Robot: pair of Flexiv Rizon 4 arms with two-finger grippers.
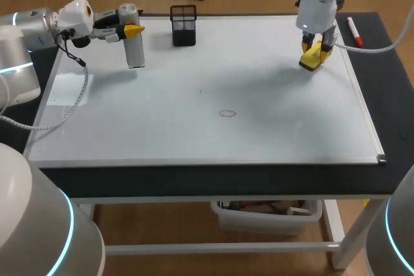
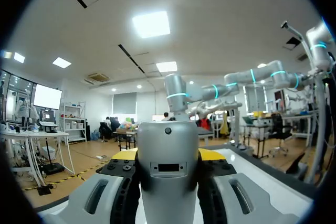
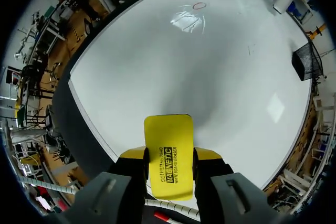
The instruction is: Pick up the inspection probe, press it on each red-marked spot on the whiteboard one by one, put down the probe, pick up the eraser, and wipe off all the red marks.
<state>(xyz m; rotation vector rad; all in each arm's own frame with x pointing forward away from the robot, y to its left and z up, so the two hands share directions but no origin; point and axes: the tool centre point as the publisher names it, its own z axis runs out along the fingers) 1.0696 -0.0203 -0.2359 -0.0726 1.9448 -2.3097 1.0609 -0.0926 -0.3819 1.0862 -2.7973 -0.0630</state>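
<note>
Head view first: you've got two arms in, one from each side. Your left gripper (image 1: 132, 30) is up by the far left corner of the whiteboard (image 1: 194, 134). It is closed on the one inspection probe (image 1: 135, 52), whose grey body hangs upright below the yellow tips. Near it, one black mesh holder (image 1: 184, 25) stands by the board's far edge.

Your right gripper (image 1: 315, 50) is over the far right part of the board, clamped on the one yellow eraser (image 1: 311, 60). You cannot tell from here whether the eraser touches the surface. One red mark (image 1: 227, 113), a small oval, sits near the middle of the board, well apart from both grippers. One red marker (image 1: 353, 31) lies on the dark tabletop (image 1: 388, 95), just beside the board's right edge.

Left wrist view now: the probe's grey body fills the gap between the two fingers. Both yellow fingertips (image 2: 125, 155) press against its sides, so that grip is firm.

Right wrist view: the eraser is held between both fingers, one on each long side, and sticks out ahead of the gripper over the white surface. The single red oval lies far ahead of it, and the mesh holder stands off to one side near the board's edge.
</note>
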